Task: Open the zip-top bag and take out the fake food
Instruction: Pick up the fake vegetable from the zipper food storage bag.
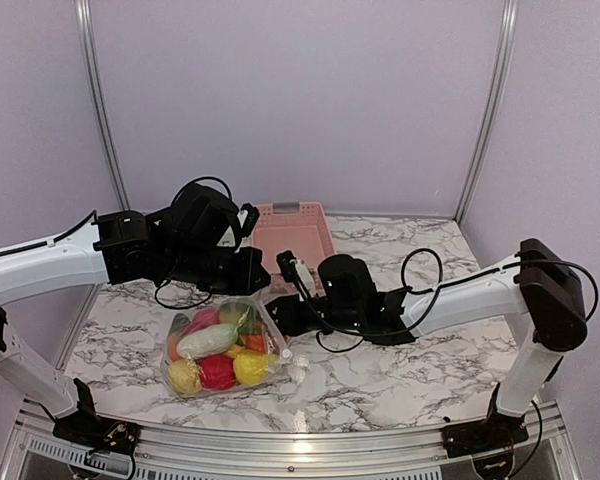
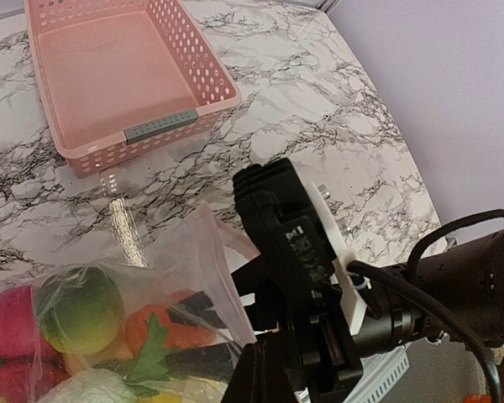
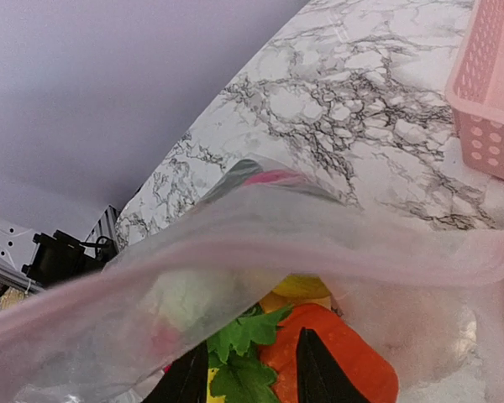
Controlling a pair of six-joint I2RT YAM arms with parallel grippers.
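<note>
left gripper (image 1: 248,272) clenched on the rim of the zip-top bag (image 1: 268,318), which hangs just below it; right gripper (image 3: 252,340) fingers apart in the bag mouth, fake food (image 3: 344,357) just beyond them, cannot tell if grasping

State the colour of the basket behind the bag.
Pink basket, clearest in the left wrist view.
</note>
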